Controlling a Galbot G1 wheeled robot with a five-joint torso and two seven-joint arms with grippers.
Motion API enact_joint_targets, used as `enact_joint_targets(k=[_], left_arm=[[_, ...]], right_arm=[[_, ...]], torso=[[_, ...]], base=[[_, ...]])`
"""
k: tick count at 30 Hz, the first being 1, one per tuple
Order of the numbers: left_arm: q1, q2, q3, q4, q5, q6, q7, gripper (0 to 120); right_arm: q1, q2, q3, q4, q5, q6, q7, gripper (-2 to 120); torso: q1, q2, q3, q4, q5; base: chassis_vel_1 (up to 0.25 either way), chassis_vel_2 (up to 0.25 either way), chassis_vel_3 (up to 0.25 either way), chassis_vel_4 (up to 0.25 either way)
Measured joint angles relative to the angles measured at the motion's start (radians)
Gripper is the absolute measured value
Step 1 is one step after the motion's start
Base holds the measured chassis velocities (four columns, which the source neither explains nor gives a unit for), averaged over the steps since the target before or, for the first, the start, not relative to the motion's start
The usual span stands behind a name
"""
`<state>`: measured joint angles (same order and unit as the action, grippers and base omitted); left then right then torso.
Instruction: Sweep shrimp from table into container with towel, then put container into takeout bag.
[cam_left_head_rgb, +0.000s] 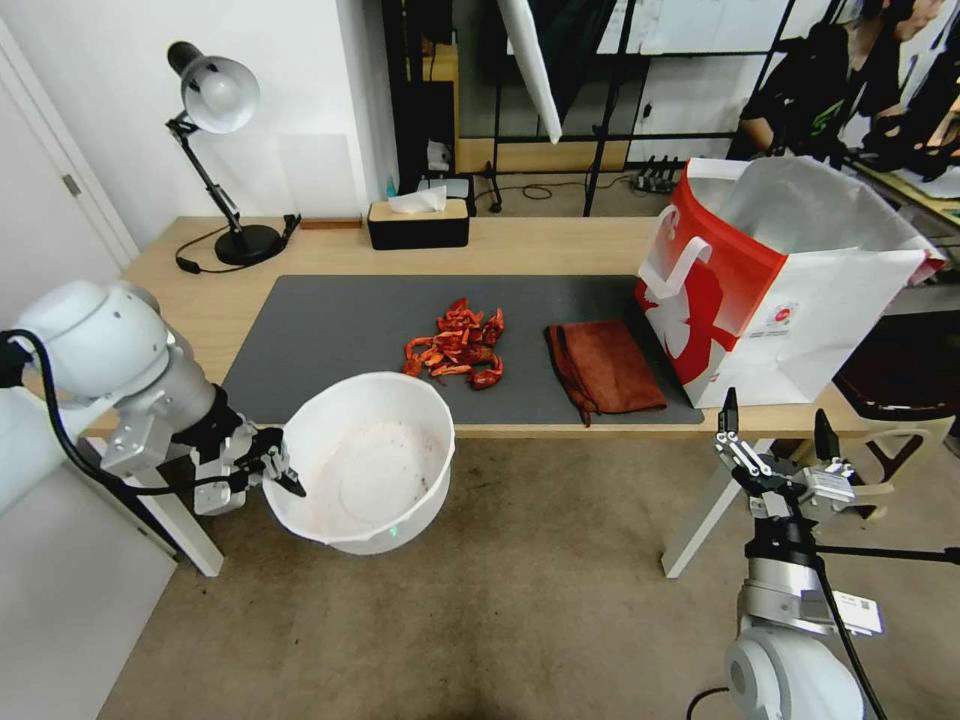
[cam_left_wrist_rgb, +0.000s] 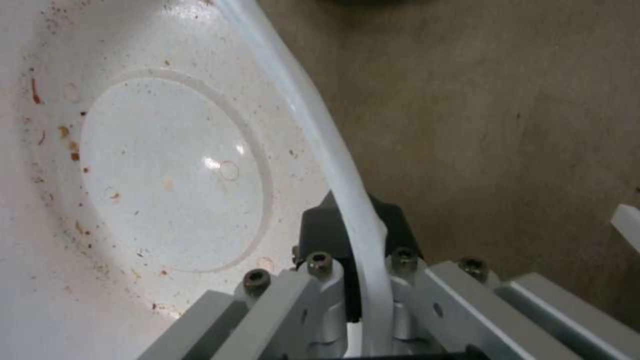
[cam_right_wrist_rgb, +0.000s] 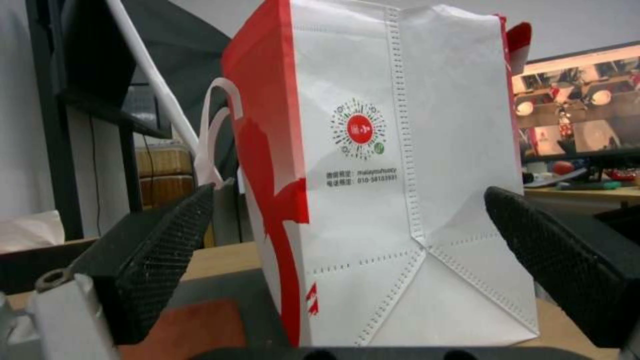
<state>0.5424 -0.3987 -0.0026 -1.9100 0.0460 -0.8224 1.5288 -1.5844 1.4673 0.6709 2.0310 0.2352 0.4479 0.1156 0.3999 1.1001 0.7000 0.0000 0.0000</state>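
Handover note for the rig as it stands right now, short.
Left gripper: shut on the container rim, holding it off the table's front edge, below the mat; container holds no shrimp.
Right gripper: open, idle, in front of the table near the takeout bag.
Shrimp: heaped mid-mat. Towel: folded on the mat between shrimp and bag, untouched. Bag upright, open, at the table's right end.
Done: container positioned.
Left: grab towel, sweep shrimp in, bag the container.

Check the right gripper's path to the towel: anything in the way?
Nothing visible blocks it. The right gripper hovers open off the table's near edge; the towel lies flat on the mat just beyond. The takeout bag stands beside the towel, close on its right, not across the approach.
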Motion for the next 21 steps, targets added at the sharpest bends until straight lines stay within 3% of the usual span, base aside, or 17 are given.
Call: enact_joint_targets(k=[3, 12, 21], left_arm=[[0.021, -0.006, -0.009, -0.001, 0.018, 0.000, 0.000, 0], [0.146, -0.042, -0.099, -0.047, 0.124, 0.000, 0.000, 0], [0.209, -0.050, -0.137, -0.090, 0.142, 0.000, 0.000, 0]], right_arm=[[0.003, -0.002, 0.002, -0.001, 0.001, -0.001, 0.000, 100], [0.008, -0.006, 0.008, -0.005, 0.007, -0.006, 0.001, 100], [0.011, -0.006, 0.006, -0.005, 0.007, -0.010, 0.001, 100]], torso=[[0.000, 0.000, 0.000, -0.0001, -0.0001], [0.000, 0.000, 0.000, 0.0000, 0.0000], [0.000, 0.000, 0.000, 0.0000, 0.0000]], base=[[0.000, 0.000, 0.000, 0.000], [0.000, 0.000, 0.000, 0.000], [0.000, 0.000, 0.000, 0.000]])
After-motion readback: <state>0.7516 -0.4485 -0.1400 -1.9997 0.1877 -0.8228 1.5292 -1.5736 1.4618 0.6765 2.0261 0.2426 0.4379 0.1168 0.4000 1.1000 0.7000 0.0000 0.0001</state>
